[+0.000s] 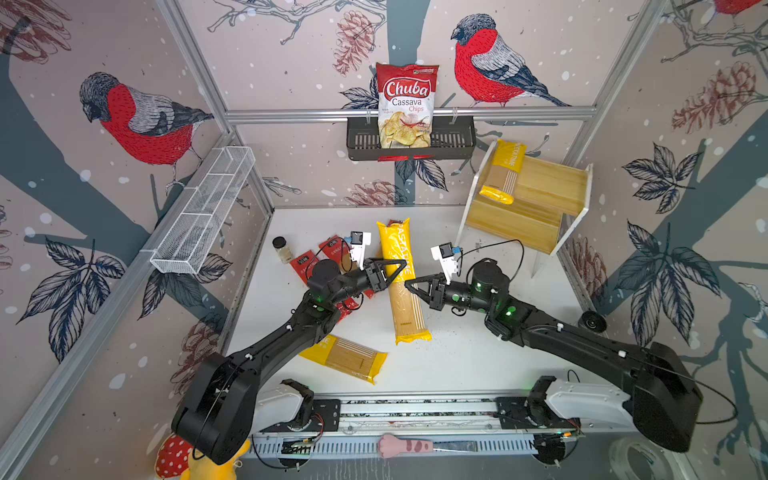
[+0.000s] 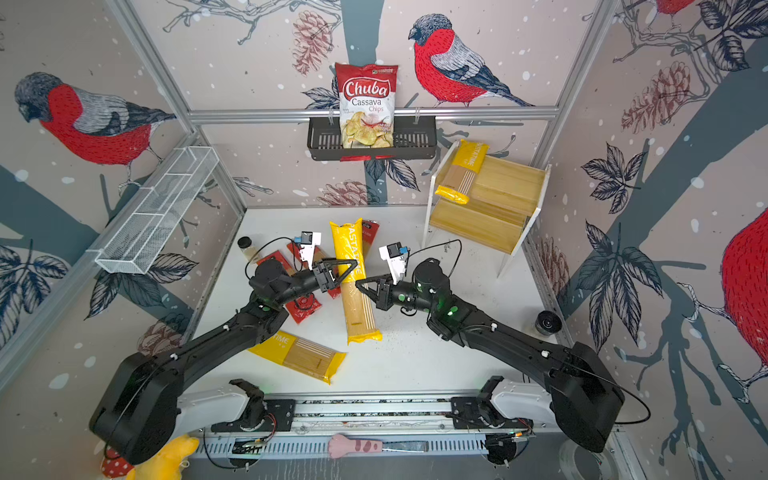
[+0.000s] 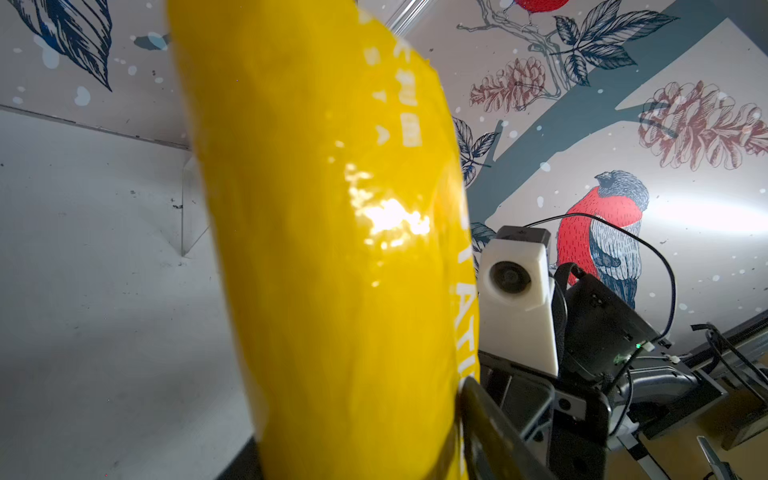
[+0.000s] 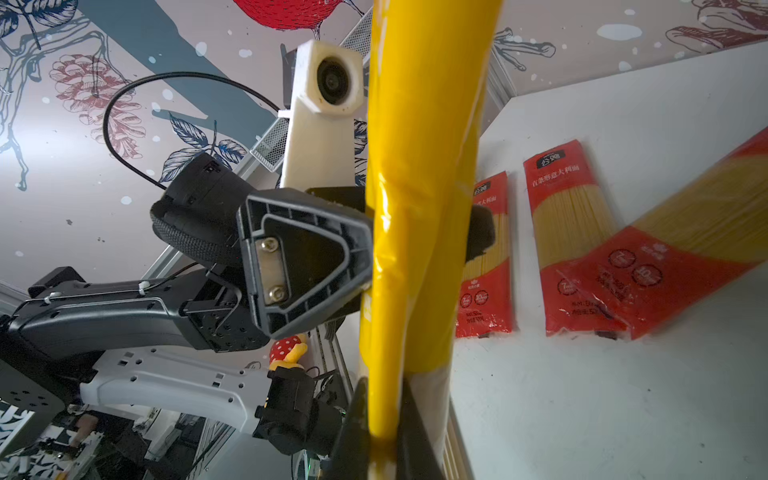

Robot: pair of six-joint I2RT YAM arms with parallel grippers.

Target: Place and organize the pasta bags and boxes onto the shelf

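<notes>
A: Hands?
B: The right hand (image 1: 409,284) is clenched on the long edge of the middle yellow packet (image 1: 402,303). The right wrist view shows its fingers (image 4: 351,436) pinching the film. The left hand (image 1: 400,266) has its jaws either side of the same packet, toward the yellow printed end. Clamped or loose, can't tell. Can't tell if the packet clears the desk (image 1: 478,357) either.
A: Other pasta?
B: The shelved packet (image 1: 503,174) lies on the upper step of the shelf (image 1: 540,226). The spare yellow packet (image 1: 353,359) is on the desk, partly under the left arm. The red packets (image 4: 569,232) lie flat on the desk.
A: Handling?
B: Probably light, stiff lengthwise and brittle inside, with glossy film that's likely slippery. I'd grip across the middle, not the end seal.
A: View differences?
B: Only the top views show the shelf. The left wrist view is mostly yellow film. The right wrist view shows the pinch most closely.
</notes>
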